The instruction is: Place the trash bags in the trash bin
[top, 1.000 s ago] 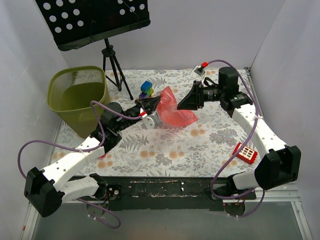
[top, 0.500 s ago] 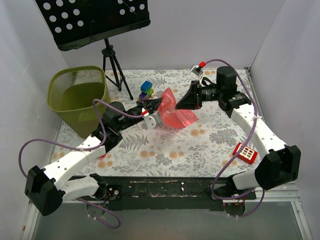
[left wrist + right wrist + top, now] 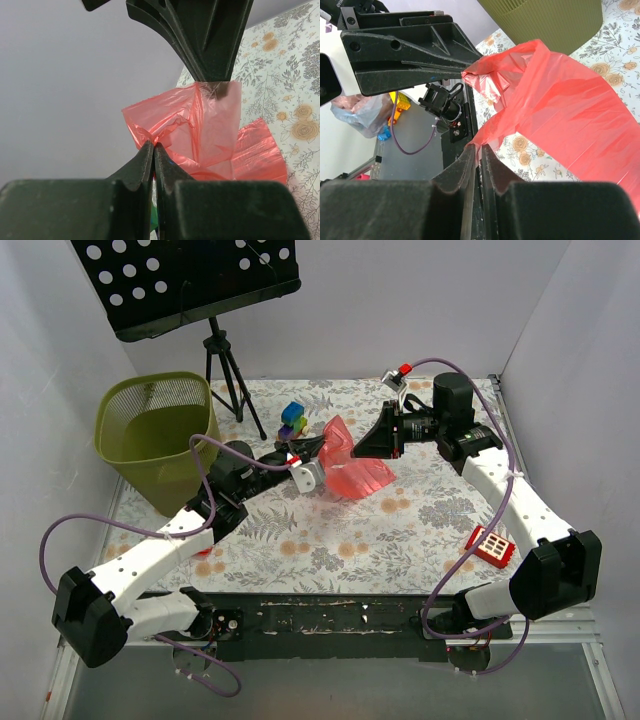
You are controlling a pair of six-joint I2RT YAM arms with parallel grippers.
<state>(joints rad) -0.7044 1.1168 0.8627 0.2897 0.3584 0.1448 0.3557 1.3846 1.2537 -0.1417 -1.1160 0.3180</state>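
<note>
A crinkly red trash bag [image 3: 352, 472] hangs partly lifted over the middle of the floral table, its lower part resting on the cloth. My left gripper [image 3: 318, 454] is shut on a bunched corner of the bag [image 3: 200, 130], jaws pressed together [image 3: 154, 146]. From the right, my right gripper [image 3: 362, 452] has its jaws closed on another edge of the film [image 3: 560, 110], pinched at the tips [image 3: 480, 146]. The two grippers face each other, a short span of bag between them. The olive-green mesh trash bin [image 3: 160, 435] stands at the far left, apart from both.
A black perforated music stand [image 3: 190, 280] on a tripod rises behind the bin. Small coloured blocks [image 3: 292, 420] sit just behind the bag. A red block with white squares [image 3: 490, 545] lies near the right arm. White walls close in both sides.
My right gripper's jaws have closed from open onto the bag's edge. The left gripper stayed shut on its corner and shifted slightly; the bag hangs about as slack between them as before.
</note>
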